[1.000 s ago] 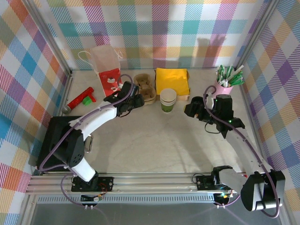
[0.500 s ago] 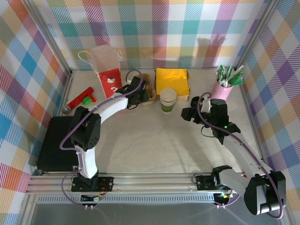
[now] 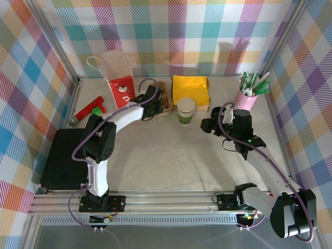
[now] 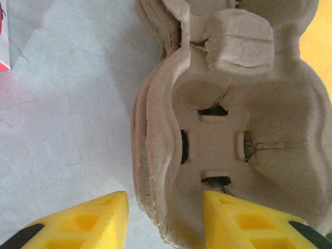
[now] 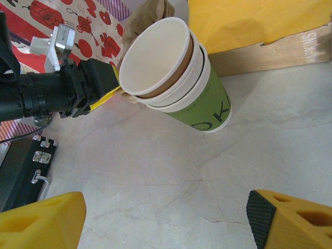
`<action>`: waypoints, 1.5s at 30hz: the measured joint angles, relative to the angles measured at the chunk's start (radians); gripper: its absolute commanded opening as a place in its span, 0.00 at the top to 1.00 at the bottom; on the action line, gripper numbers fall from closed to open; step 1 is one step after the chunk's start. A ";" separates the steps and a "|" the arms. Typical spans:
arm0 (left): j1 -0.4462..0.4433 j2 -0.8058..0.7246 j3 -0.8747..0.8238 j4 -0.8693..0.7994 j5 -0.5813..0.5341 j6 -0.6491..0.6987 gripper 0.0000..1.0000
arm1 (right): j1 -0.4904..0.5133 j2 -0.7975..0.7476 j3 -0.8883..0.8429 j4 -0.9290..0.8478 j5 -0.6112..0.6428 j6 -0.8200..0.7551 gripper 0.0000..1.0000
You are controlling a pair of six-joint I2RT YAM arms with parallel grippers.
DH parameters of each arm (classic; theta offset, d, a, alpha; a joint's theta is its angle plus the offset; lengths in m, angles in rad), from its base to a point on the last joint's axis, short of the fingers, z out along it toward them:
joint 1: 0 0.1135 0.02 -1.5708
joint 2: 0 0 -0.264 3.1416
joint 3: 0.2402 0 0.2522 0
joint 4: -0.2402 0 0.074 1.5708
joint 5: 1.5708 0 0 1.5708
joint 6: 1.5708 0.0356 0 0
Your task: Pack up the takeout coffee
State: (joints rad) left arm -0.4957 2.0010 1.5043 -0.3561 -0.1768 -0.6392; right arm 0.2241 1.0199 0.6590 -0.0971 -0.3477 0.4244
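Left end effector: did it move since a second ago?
Yes. The left end effector slid right and a little toward the back wall, up to the cardboard cup carrier, which stayed put.

The white-and-black left arm (image 3: 111,124) rises from its base at the near edge, bends at the elbow and stretches forward and to the right, reaching well away from the base. Its black left end effector (image 3: 153,105) points away from the base. In the left wrist view the left end effector (image 4: 165,199) shows two yellow plastic fingers (image 4: 88,223) standing partly apart, with a clear gap between them.

The white-and-black right arm (image 3: 264,161) leans forward and inward, wrist turned leftward. The black right end effector (image 3: 206,124) is held well above the table; in the right wrist view its yellow fingers (image 5: 41,223) are spread wide, one at each lower corner.
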 measured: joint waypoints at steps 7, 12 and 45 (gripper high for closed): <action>0.002 0.011 0.020 0.005 0.004 0.000 0.67 | 0.000 0.000 -0.005 0.001 0.000 0.000 0.18; 0.004 0.025 0.034 0.012 0.005 0.000 0.70 | 0.000 0.003 -0.005 0.002 0.000 0.000 0.18; 0.043 -0.111 0.073 0.011 0.163 0.006 0.96 | 0.000 -0.037 0.034 -0.077 0.003 -0.032 0.19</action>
State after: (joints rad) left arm -0.4526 1.8900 1.5772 -0.3454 -0.0143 -0.6327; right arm 0.2241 0.9825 0.6930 -0.1741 -0.3443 0.3927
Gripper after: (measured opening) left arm 0.054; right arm 0.815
